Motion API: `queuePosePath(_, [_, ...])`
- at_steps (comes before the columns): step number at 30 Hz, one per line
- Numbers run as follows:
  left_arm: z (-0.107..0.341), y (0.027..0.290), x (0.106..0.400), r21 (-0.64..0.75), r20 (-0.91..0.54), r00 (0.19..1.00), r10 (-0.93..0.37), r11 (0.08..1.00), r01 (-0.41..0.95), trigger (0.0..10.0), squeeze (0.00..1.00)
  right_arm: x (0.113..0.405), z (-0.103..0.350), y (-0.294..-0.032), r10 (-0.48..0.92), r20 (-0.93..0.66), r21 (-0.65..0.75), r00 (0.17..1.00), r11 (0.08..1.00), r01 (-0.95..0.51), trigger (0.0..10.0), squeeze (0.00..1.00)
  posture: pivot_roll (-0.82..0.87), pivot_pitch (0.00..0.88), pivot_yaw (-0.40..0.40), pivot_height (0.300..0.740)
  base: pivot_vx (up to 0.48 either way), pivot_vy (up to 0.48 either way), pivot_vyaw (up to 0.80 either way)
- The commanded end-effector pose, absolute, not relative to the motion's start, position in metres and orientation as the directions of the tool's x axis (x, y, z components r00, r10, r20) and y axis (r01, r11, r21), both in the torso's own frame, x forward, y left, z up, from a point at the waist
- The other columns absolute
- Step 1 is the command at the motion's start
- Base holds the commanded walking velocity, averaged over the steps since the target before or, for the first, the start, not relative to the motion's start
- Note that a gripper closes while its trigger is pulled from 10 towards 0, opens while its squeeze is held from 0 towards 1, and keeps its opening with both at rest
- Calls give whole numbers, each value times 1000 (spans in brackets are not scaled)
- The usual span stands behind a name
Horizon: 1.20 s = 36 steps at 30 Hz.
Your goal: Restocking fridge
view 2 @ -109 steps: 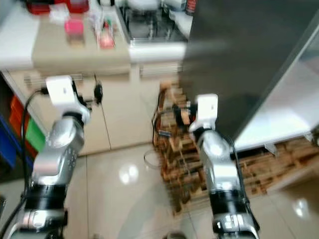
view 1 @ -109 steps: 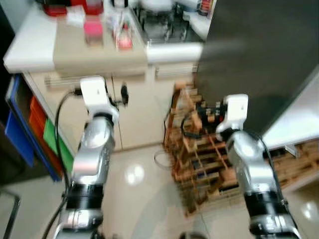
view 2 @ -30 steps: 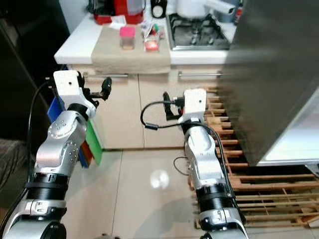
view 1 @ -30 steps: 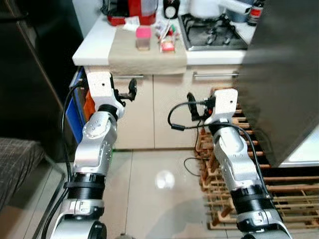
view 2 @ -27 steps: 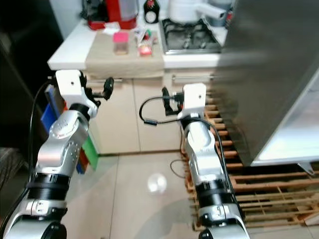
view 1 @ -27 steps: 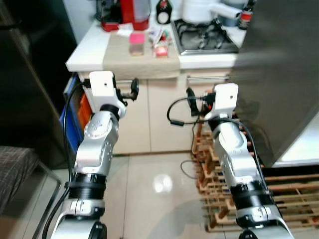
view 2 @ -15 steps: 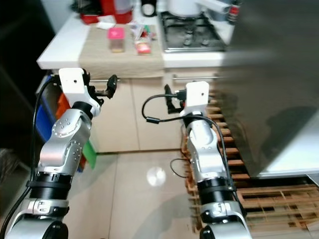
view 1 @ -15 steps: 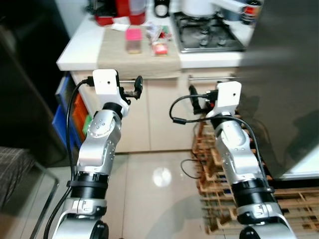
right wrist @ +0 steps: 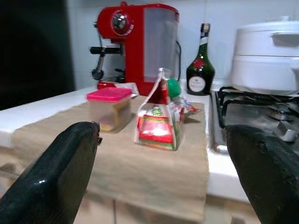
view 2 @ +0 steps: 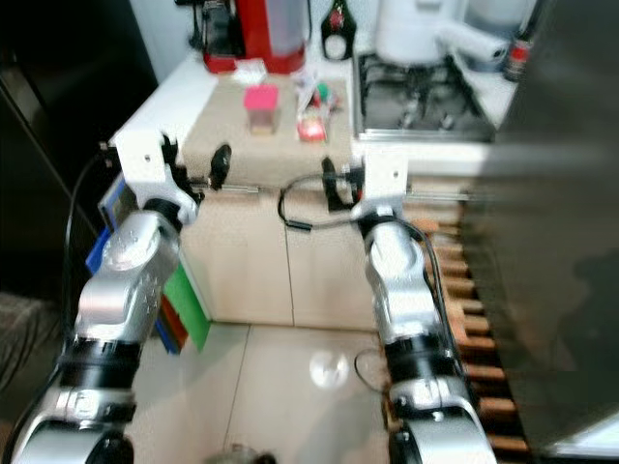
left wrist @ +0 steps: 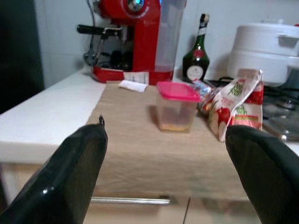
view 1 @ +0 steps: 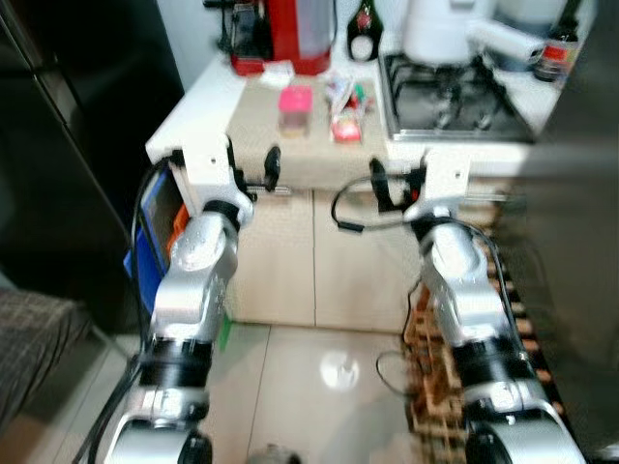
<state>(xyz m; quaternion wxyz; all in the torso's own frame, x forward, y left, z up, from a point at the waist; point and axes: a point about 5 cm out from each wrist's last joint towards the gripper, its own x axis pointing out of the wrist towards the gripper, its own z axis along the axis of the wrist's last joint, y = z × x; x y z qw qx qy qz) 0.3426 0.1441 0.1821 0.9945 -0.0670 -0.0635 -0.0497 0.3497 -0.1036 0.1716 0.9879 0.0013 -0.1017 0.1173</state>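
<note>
Both the left gripper (left wrist: 163,175) and right gripper (right wrist: 163,168) hang spread and empty just before the table (view 1: 208,101), where the pink-lidded container (left wrist: 176,106) and snack bag (right wrist: 158,122) sit near together on a beige mat. Reaching from this low, the fingers could strike the table edge or topple the upright bag. The wrist views reveal the bag's label; the head views show the dark fridge (view 2: 556,242) on the right.

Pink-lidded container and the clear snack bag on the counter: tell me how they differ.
The pink-lidded container is a squat, boxy tub closed by a flat pink lid; the snack bag is a soft clear pouch that rises to a pinched top and stands taller. The container's contents look pale brown at the bottom, while the bag shows red and green packaging. Both stand upright and apart on the beige mat, in front of the red coffee machine.
</note>
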Motion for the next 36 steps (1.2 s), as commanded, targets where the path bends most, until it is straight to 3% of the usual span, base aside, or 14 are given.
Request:
queuePosePath(1, [189,137,343,-125,161,980,-114,983,135,10000,0,352,184,-112,203,242,-18,949,979,-205,10000,0,11,0,46,740,458,0,0])
queuePosePath(12, [192,135,343,-152,172,978,-118,978,145,10000,0,363,225,-104,237,334,-23,912,970,-243,10000,0,11,0,45,740,420,61,0])
queuePosePath(21, [198,134,343,-130,206,971,-120,980,149,10000,0,367,246,-103,232,374,11,898,967,-254,10000,0,16,0,37,740,0,478,0])
queuePosePath(36, [197,133,342,-111,203,971,-128,982,153,10000,0,392,279,-131,125,376,-14,918,991,-129,10000,0,23,0,36,740,0,0,0])
